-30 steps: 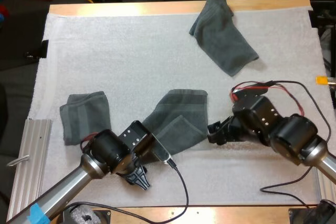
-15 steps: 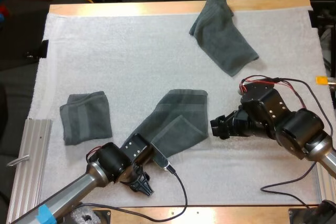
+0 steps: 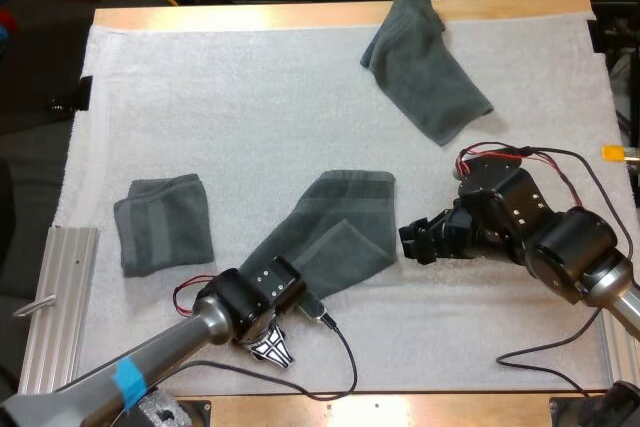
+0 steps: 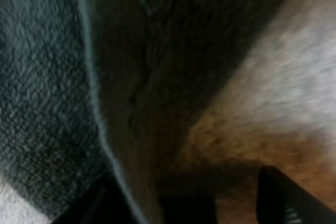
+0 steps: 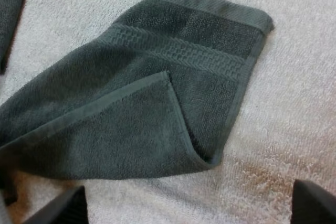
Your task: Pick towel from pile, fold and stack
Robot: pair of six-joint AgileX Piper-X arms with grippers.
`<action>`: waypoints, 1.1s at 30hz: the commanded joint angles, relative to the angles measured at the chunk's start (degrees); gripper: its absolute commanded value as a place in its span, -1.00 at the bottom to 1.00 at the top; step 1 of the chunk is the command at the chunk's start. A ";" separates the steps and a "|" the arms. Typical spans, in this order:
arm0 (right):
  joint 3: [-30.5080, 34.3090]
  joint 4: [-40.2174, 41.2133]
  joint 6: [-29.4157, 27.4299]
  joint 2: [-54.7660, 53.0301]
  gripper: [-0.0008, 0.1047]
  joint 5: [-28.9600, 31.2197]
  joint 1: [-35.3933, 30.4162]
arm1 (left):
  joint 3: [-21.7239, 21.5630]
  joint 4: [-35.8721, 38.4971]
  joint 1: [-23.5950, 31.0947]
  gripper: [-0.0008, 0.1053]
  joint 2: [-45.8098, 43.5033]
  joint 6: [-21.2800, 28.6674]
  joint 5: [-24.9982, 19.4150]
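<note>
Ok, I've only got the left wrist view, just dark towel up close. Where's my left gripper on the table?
Observer: Your left gripper is by the near-left end of the half-folded towel, in the middle of the mat.
Operator: And the right arm?
Observer: The right gripper is open, just beside that towel's right edge.
Operator: Anything stacked yet?
Observer: One folded towel lies apart, to the left of the half-folded one.
</note>
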 commanded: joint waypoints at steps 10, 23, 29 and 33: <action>-0.03 -4.64 -0.17 7.32 0.42 -5.29 -0.33 | -0.38 0.55 -0.13 -0.52 2.53 -1.81 -2.06; -1.79 -9.28 -6.37 16.87 0.42 -9.34 -0.33 | -1.03 1.94 -0.13 -0.88 2.53 -1.96 -2.06; -3.05 -9.65 -12.55 20.80 0.42 -9.34 -0.33 | -1.02 2.11 -0.13 -0.88 2.53 -1.96 -2.06; -3.98 -11.13 -14.42 23.50 0.42 -9.90 -0.33 | -1.02 2.54 -0.13 -0.88 2.53 -1.96 -2.06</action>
